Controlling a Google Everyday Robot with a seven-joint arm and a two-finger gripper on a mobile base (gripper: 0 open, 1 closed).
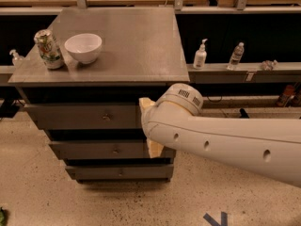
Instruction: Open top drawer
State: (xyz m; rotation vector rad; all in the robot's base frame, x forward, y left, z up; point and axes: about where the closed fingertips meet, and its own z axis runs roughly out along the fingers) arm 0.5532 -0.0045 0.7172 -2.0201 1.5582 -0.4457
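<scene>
Arm [225, 135] hides most of pincer [149, 127] at top drawer [80, 117]; it is open.

The bench [136, 46] has a matt grey top with a faint brushed grain. Below it, the top drawer [70, 117] has a flat, matt grey front that looks like painted wood, with a small, dull metal knob [106, 117]. At upper left, the bowl [83, 47] is glossy white and the can [49, 49] is shiny printed metal. The arm [225, 140] is smooth, satin white plastic. The tool [154, 148], at frame centre against the drawer fronts, shows matt cream parts. The floor [37, 192] is speckled and smooth.
</scene>
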